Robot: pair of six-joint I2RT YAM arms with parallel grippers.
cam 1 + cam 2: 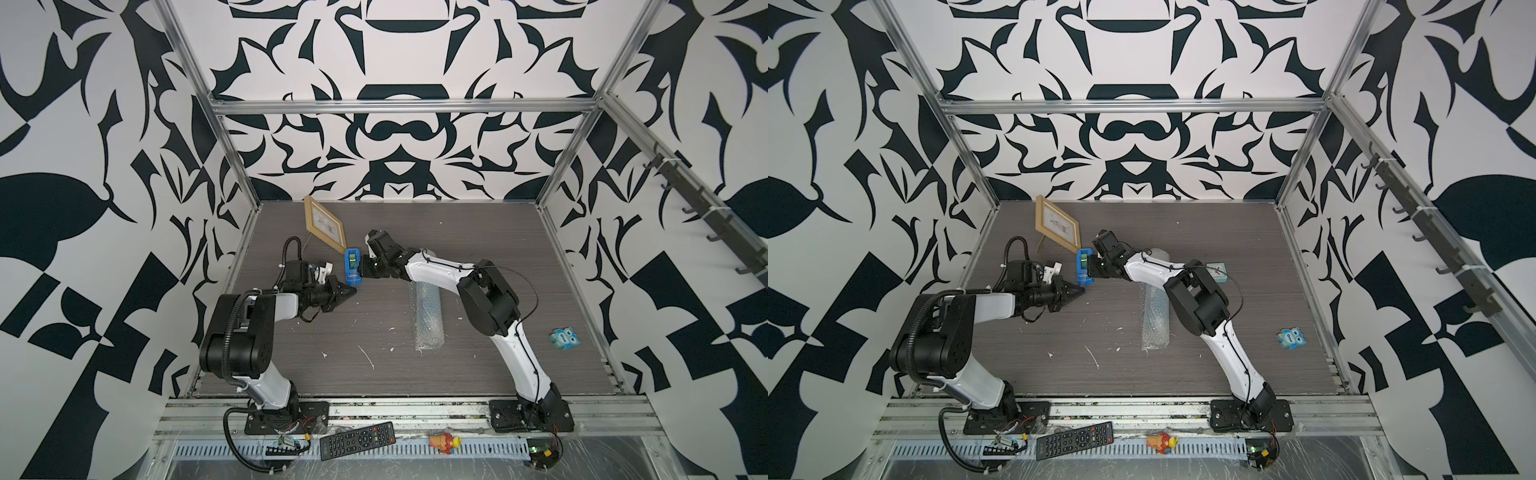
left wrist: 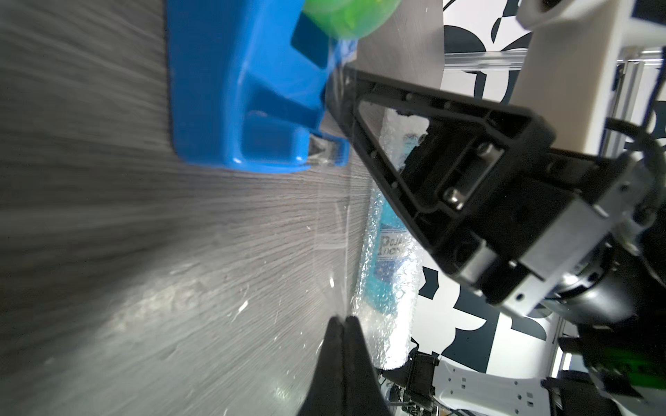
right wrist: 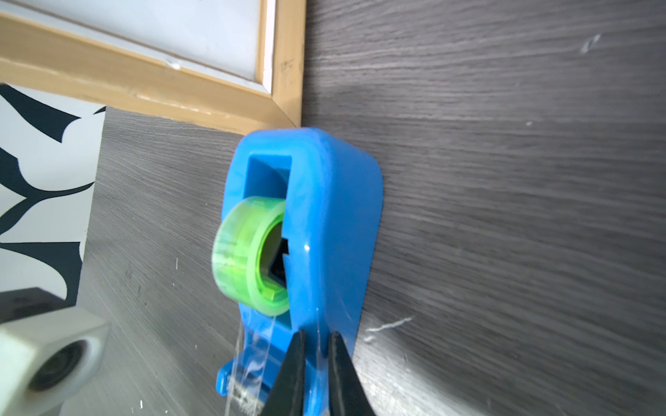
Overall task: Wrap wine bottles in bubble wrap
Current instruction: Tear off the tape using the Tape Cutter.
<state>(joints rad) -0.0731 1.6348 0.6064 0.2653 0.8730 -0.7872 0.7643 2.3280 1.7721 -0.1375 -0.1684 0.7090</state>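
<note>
Since the bottle lies rolled inside the bubble wrap, a silvery tube lying just right of centre on the table in both top views, the step in hand looks to be taping the roll so it cannot spring open. The blue liquid and label show through the bubbles only in the left wrist view; from above the wrap hides them.

Both arms are at the tape dispenser, which stands left of centre, its far end just beside the corner of a wooden picture frame. The right gripper is at its right side, jaws close together with the dispenser's blue side wall between them near the cutter end. That reads as a pinch meant to pin the light plastic body down.

The left gripper, just below and left of the dispenser in the top views, is clenched tight. A faint clear strip of tape runs from the cutter to its tips, so it appears to grasp the free end. Held this way, one arm anchors while the other can draw tape off the green roll without dragging the dispenser along. The wrapped roll lies apart from both grippers, untouched.
</note>
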